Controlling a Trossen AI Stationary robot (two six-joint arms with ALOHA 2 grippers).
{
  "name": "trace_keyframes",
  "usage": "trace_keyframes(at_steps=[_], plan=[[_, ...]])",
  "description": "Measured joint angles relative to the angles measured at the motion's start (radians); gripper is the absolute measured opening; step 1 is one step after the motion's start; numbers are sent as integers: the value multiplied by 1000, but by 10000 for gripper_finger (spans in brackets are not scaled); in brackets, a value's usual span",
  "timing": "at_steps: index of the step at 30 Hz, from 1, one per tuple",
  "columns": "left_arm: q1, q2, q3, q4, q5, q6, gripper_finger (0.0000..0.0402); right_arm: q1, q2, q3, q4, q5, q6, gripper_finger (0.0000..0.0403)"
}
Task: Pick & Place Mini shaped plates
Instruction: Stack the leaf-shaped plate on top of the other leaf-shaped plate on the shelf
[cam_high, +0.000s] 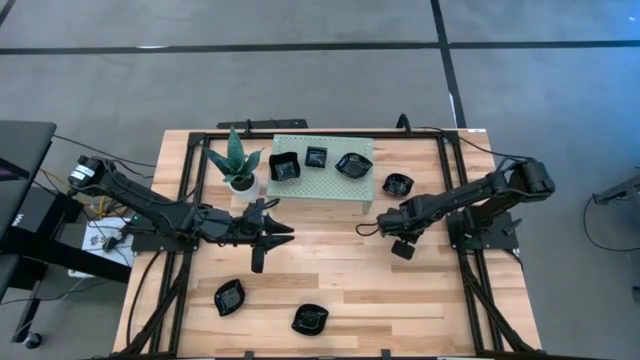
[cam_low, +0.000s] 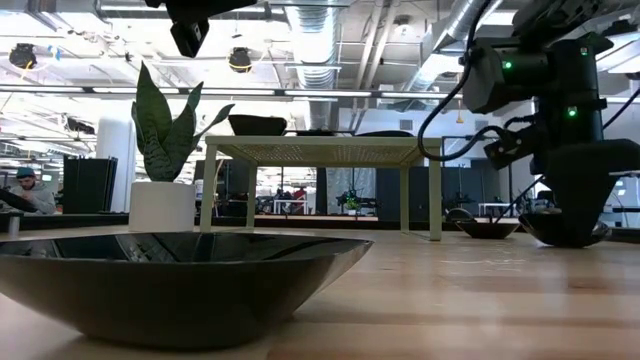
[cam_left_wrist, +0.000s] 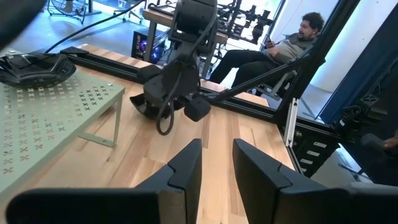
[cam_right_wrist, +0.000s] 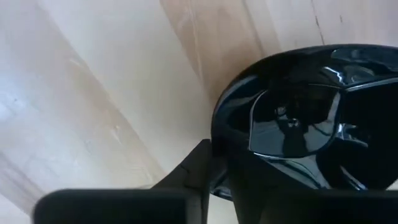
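Several small glossy black mini shaped plates are in view. Three sit on the pale green perforated stand (cam_high: 322, 185), one (cam_high: 398, 184) lies on the table right of it, and two (cam_high: 229, 297) (cam_high: 310, 319) lie near the front edge. My right gripper (cam_high: 388, 224) points down at another plate (cam_right_wrist: 311, 118) on the table right of centre and is closing on its rim. My left gripper (cam_high: 283, 236) hovers open above the table's middle left, pointing toward the right arm, with nothing between its fingers (cam_left_wrist: 186, 165). My right gripper comes from above, pointing down, at the plate's rim (cam_right_wrist: 219, 146). One finger (cam_right_wrist: 189, 171) stands outside the rim against it. The other is over the dish's inside, dark against the gloss and hard to make out. The plate's bottom (cam_low: 575, 238) rests on the table.
A potted green plant (cam_high: 240, 165) stands at the stand's left end. Black frame rails run along the table's left and right sides. A person sits beyond the table (cam_left_wrist: 292, 37). Bare wood lies between the two arms and in front of the stand.
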Motion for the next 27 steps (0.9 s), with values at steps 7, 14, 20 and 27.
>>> trace_keyframes(at_steps=[7, 14, 20, 27], plan=[[0, 0, 0, 0, 0, 0, 92, 6, -48, 27, -48, -2, -5, 7], [0, 0, 0, 0, 0, 0, 92, 49, -113, 163, -164, -51, -5, 2], [0, 0, 0, 1, 0, 0, 92, 109, -162, 355, -260, -48, -5, 4], [-8, 0, 0, 0, 0, 0, 92, 179, -149, 423, -283, 126, 3, 6]])
